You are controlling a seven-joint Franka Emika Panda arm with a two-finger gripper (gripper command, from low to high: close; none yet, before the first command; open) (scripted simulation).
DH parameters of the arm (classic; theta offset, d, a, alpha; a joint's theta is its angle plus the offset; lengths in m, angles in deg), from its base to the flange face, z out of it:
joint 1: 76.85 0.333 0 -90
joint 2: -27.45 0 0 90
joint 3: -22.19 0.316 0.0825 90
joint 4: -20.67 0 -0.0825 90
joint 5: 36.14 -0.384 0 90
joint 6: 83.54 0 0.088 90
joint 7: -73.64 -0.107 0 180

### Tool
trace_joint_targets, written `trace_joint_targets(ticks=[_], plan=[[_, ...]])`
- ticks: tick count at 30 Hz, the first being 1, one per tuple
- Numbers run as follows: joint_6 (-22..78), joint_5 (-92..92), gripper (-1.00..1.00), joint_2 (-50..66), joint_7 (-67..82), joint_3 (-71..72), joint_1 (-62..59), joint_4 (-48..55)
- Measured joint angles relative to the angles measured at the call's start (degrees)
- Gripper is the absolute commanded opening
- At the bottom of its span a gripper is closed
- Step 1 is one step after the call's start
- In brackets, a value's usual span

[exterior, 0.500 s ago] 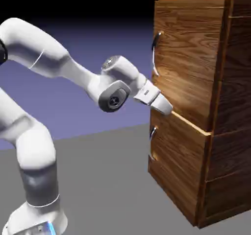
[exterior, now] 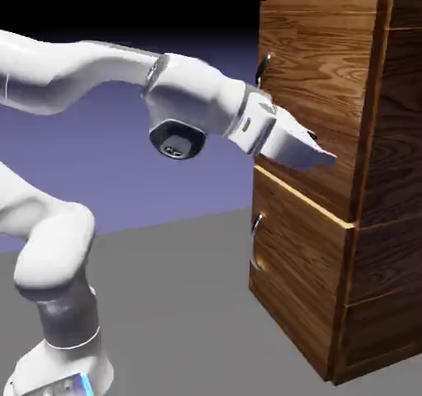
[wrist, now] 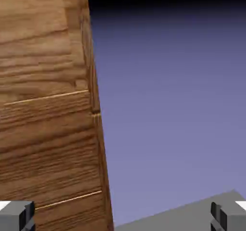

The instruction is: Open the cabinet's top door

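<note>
Wood-grain panels filled the scene's right, where the cabinet (exterior: 346, 180) stood on the grey table (exterior: 181, 304), its top door (exterior: 309, 97) flush and shut above the shorter lower panel (exterior: 297, 279). White and level, the arm (exterior: 124, 81) reached from the left, its gripper (exterior: 317, 153) in front of the door's lower part, below the curved silver handle (exterior: 262, 77). Both fingertips (wrist: 17, 214) stood wide apart in the hand view, holding nothing, with wood on the left and backdrop between them

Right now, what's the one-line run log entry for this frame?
gripper: open, empty, in front of top door | handle: not grasped | top door: looks shut | cabinet: upright
</note>
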Motion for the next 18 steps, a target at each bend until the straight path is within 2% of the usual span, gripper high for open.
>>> trace_joint_targets(ticks=[7, 18], plan=[[0.8, -17.4, 0.0, -5.1, 17.0, -3.1, -10.0, 4.7], [-1.1, -44.9, 0.0, -7.5, 36.3, 11.3, -9.5, 6.7]])
